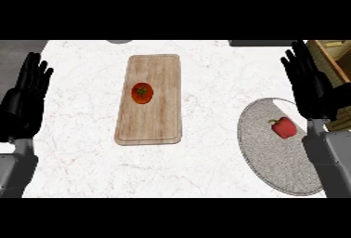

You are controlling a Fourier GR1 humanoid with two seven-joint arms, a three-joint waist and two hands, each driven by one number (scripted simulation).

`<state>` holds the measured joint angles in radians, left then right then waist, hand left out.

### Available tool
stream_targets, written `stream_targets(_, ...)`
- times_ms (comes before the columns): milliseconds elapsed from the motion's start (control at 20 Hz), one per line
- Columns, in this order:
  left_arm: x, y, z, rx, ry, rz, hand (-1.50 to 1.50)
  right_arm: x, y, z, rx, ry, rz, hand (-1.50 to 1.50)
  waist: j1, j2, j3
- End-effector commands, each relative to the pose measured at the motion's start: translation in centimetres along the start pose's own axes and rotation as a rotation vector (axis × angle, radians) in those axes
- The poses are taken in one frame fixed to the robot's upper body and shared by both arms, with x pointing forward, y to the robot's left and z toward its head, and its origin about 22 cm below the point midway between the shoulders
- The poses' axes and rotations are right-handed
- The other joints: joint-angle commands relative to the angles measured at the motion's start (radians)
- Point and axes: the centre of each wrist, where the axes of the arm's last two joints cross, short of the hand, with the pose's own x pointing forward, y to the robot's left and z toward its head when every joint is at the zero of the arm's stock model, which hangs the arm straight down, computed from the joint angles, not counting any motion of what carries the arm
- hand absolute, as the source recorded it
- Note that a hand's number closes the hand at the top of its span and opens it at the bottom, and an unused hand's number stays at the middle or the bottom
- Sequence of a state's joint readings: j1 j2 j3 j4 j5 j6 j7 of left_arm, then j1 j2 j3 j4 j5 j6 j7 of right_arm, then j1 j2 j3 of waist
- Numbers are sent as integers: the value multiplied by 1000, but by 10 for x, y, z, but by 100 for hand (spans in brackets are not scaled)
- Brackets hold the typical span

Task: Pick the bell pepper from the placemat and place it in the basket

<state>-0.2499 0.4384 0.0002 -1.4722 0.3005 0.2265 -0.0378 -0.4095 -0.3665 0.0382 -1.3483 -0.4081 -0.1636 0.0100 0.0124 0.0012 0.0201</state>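
Head view showed the task at its start: the bell pepper (284, 128) lay on the grey placemat (255, 139), not yet picked up. The right hand (312, 90) was open and held nothing, fingers straight, just beyond the bell pepper. Its forearm crossed the placemat's right side, close beside the bell pepper. The left hand (26, 100) rested open at the view's left edge, well apart from everything. The basket (332, 58) showed only partly at the upper right corner, beyond the right hand. A tomato (142, 93) sat on a cutting board (151, 125) mid-counter. The reach seemed the step in hand. The right hand would need to draw back over the bell pepper, come down and close its fingers round it before carrying it to the basket.
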Motion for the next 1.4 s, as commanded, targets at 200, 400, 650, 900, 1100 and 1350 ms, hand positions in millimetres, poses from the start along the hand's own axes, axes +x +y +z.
stream_targets(200, -16, -6, 4, -97, 156, -56, 0, 57, 40, -33, 652, -297, -262, 150, 59, 32, -5)
stream_targets(400, -35, -10, 17, -147, 268, -58, 0, 96, 74, -16, 1138, -536, -21, -150, 61, 18, -9)
stream_targets(650, -46, -1, 21, -104, 355, -66, 0, 66, 41, 18, 1339, -675, -81, -150, -28, 8, -11)
stream_targets(900, -39, 10, 7, -89, 366, -71, 0, 73, -11, 42, 1323, -655, 112, -150, -34, 0, -18)
stream_targets(1100, -32, 8, 11, -97, 356, -77, 0, 131, -22, 33, 1317, -592, 479, -150, -14, -3, -19)
stream_targets(1350, -38, -4, 18, -126, 362, -56, 0, 188, -34, 28, 1037, -667, 989, -150, -5, 0, -19)
